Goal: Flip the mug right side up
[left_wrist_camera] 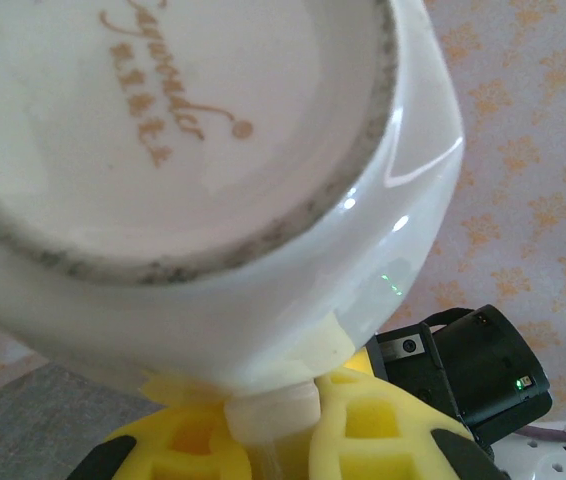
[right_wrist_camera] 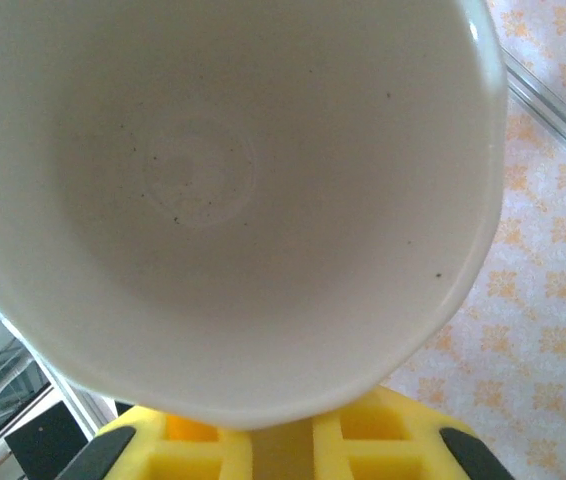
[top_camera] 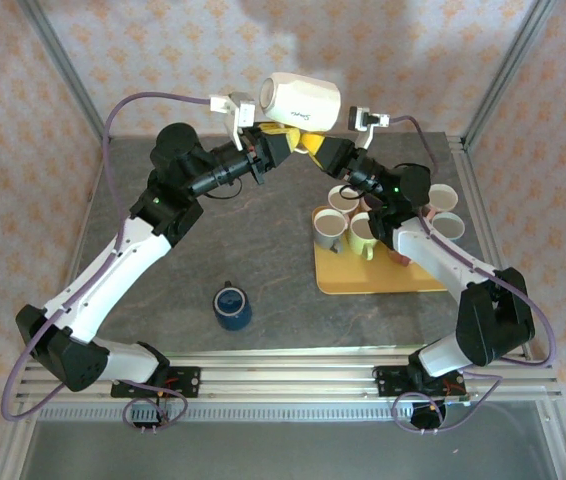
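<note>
The white mug (top_camera: 303, 98) hangs on its side high above the back of the table, between the two arms. Its base with a printed mark faces my left wrist camera (left_wrist_camera: 163, 150), and its open mouth faces my right wrist camera (right_wrist_camera: 243, 200). My left gripper (top_camera: 281, 133) comes from the left and is shut on the mug's handle (left_wrist_camera: 278, 405), which sits between the yellow fingers (left_wrist_camera: 383, 430). My right gripper (top_camera: 313, 143) comes from the right under the mug. Its yellow fingers (right_wrist_camera: 393, 440) are closed on the handle of the mug.
A yellow tray (top_camera: 363, 282) on the right of the table holds several upright mugs. A dark blue mug (top_camera: 232, 306) stands alone near the front middle. The right arm's black wrist (left_wrist_camera: 463, 370) is close below the white mug.
</note>
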You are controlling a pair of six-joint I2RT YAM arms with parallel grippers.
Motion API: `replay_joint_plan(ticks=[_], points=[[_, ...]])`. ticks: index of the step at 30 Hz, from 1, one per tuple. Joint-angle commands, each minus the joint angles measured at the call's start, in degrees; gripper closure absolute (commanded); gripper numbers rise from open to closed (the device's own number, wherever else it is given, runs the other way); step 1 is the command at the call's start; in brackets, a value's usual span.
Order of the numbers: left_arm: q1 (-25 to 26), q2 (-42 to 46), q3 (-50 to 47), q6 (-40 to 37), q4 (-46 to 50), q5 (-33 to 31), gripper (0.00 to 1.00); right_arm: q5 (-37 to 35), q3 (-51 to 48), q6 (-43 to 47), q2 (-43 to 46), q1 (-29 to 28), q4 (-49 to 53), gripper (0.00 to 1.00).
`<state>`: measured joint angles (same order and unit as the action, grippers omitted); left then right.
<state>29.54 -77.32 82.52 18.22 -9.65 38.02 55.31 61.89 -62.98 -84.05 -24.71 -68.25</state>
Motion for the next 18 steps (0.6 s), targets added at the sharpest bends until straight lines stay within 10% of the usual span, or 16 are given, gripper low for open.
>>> replay_joint_plan(ticks=[1,8,18], points=[[0.2,2.4,-1.1,-4.0,-0.9,-1.6,0.96,-0.7,1.7,2.4,2.9,-0.5,0.2,0.93],[0.2,3.1,-1.8,-4.6,0.3,-2.0,0.57,-2.0,2.0,14.6,8.0,-0.5,17.6,0.97],[0.1,3.1,-1.3,-2.0,3.1,-2.9,0.45,-4.6,2.1,23.6,12.6,0.1,31.9,1.0]])
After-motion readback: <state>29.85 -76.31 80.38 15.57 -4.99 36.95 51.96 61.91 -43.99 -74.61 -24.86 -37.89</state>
